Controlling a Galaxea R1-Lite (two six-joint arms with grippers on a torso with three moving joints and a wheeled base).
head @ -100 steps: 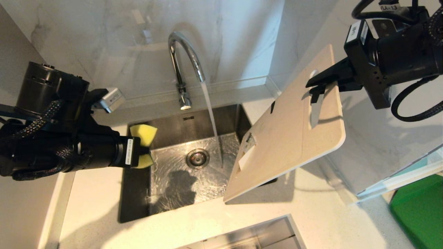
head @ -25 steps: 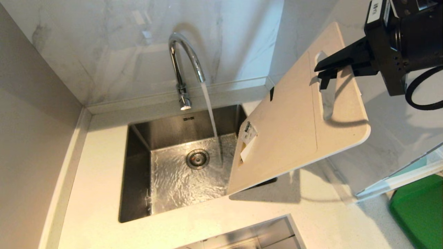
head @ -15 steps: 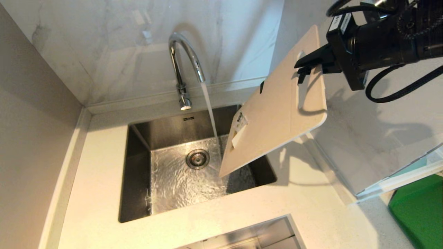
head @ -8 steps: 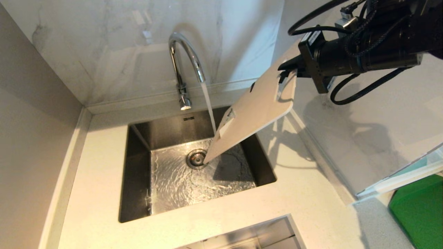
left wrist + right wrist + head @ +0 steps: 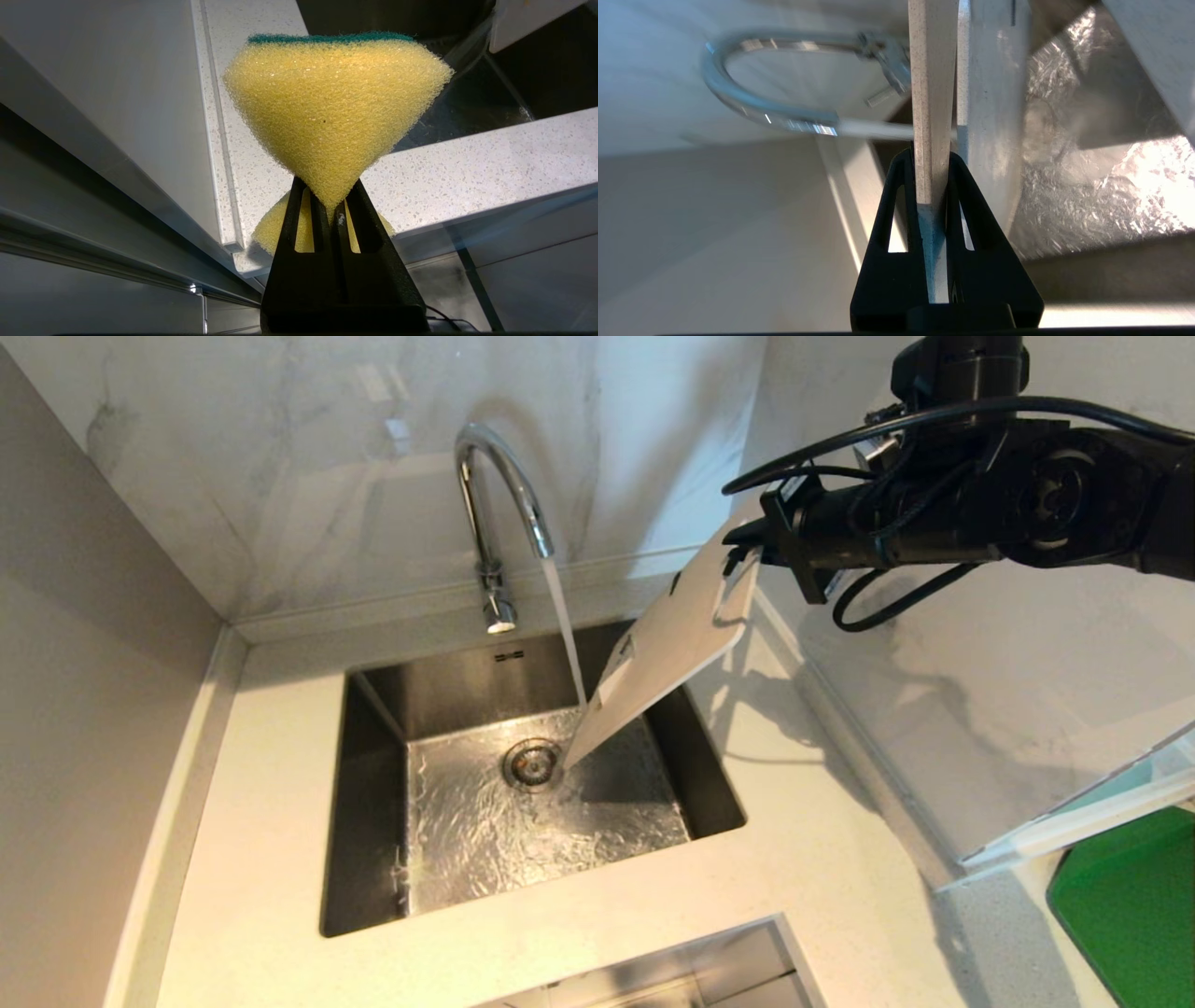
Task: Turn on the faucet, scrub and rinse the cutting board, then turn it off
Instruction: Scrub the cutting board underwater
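The right end effector (image 5: 747,543), black w/ slotted fingers, is clenched on the handle end of the large pale beige rectangular cutting board (image 5: 658,658); in the right wrist view the board's thin edge (image 5: 933,93) runs straight out from between the two fingers (image 5: 896,205). The board hangs steeply below and forward of that end effector, tilted almost edge-on, its low corner down inside the stainless steel sink basin (image 5: 373,821) just beside the round drain (image 5: 532,763). The white paper label (image 5: 618,674) sits on the lower part of the board.

The tall shiny chrome gooseneck faucet (image 5: 495,495) stands to the left of the right end effector, well apart from it. Water stream (image 5: 566,625) falls from the spout and meets the board's lower part; the basin floor is rippled w/ water.

Open room: the basin's left half and the pale speckled worktop (image 5: 261,859) around the rim. The board's upper edge stands close to the side marble wall (image 5: 980,709). A green mat (image 5: 1130,896) lies at far right, below the arm.

The left end effector (image 5: 332,205) sits out by the worktop's front edge, squeezed tight on a yellow sponge w/ green scrub layer (image 5: 334,107), pinched to an hourglass.
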